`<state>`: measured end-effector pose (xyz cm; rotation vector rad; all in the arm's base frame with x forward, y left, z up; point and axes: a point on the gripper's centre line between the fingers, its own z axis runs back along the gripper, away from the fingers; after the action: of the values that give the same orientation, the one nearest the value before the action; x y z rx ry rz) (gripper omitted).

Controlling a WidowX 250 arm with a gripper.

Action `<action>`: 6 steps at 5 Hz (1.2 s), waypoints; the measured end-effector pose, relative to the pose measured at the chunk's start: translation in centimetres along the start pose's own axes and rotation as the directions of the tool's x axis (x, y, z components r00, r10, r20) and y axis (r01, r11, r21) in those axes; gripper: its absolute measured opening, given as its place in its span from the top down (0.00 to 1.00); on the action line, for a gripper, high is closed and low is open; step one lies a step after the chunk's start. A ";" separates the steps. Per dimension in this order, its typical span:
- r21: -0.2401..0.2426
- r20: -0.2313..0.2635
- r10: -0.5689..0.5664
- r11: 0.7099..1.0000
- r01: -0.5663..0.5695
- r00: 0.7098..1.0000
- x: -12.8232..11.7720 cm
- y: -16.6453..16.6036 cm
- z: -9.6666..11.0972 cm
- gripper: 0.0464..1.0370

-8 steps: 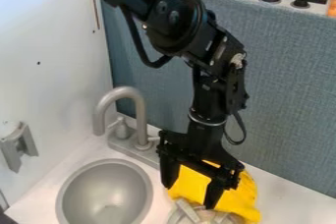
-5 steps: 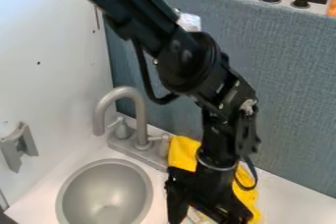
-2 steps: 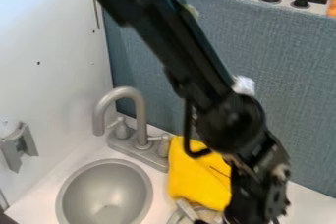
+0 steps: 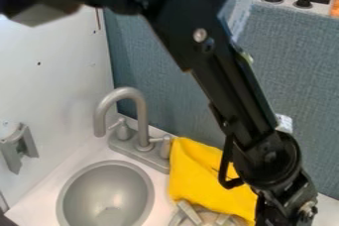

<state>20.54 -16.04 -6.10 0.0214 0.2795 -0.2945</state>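
Arm's (image 4: 233,91) swung down-right since earlier, yellow cloth (image 4: 205,175) now just image-left of its wrist (image 4: 286,199). Can't tell if the pincer's wide or narrow.

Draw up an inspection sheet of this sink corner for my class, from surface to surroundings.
Surface: white countertop around a round grey sink.
Main thing: crumpled yellow cloth, right of the sink.
Clutter: grey-barred item against the cloth's lower edge; identity unclear.
Gripper arm: black arm slants down to the lower right, beside the cloth.
Cables: black loop hanging from the arm, in front of the cloth.
Surroundings: grey faucet, blue-grey partition, stove beyond.
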 end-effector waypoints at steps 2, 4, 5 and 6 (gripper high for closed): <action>0.033 -0.013 0.021 0.999 -0.021 1.000 2.1 0.0 -1.3 0.03; 0.059 -0.026 0.010 0.998 -0.008 1.000 3.6 -0.1 -2.2 0.09; 0.041 -0.037 -0.008 0.999 0.009 0.999 3.8 -0.4 -2.6 0.35; 0.004 -0.041 -0.021 1.000 0.021 0.999 3.5 -0.9 -2.9 0.53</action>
<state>22.73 -17.75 -9.80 0.0288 0.3203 -0.3159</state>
